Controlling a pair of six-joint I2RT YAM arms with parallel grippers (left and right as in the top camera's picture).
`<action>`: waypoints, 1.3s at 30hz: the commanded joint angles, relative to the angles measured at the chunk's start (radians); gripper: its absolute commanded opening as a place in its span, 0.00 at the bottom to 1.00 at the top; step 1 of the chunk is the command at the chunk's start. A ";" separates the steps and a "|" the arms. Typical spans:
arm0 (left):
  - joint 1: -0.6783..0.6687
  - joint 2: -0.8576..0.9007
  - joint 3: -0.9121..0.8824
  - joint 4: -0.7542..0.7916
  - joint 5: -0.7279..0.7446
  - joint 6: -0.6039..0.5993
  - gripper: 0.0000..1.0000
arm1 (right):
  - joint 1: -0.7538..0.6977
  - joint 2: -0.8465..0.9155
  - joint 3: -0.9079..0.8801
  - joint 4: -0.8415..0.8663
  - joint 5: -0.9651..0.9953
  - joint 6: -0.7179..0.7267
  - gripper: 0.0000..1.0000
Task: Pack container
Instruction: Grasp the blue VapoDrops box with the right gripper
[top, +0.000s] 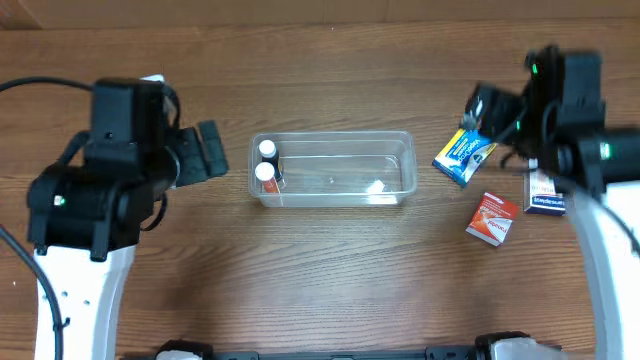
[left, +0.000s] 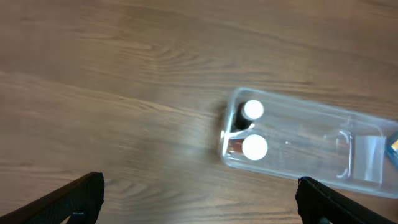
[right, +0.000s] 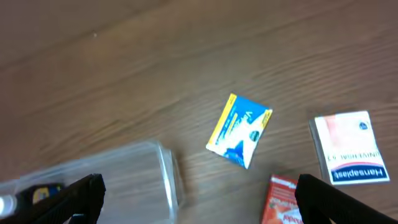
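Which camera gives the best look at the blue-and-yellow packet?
The right wrist view: the blue-and-yellow packet lies whole, large and uncovered. Overhead shows it smaller. Left wrist catches perhaps a blue sliver at the frame's edge.

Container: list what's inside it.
Two white-capped bottles stand at the left end of the container. Caps hide most of their bodies; a pale patch near the other end is unclear.

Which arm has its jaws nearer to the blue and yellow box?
Right. The right arm holds its jaws high above the level of the blue and yellow box; the left arm has its jaws across the container, far from the box.
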 joint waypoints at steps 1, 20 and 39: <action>0.021 0.010 0.005 -0.031 -0.006 0.003 1.00 | -0.029 0.238 0.125 -0.018 0.009 0.067 1.00; 0.021 0.074 0.005 -0.022 0.006 0.005 1.00 | -0.127 0.678 0.099 -0.059 -0.080 0.011 1.00; 0.021 0.075 0.005 -0.020 0.016 0.005 1.00 | -0.127 0.760 -0.044 0.129 -0.054 0.012 1.00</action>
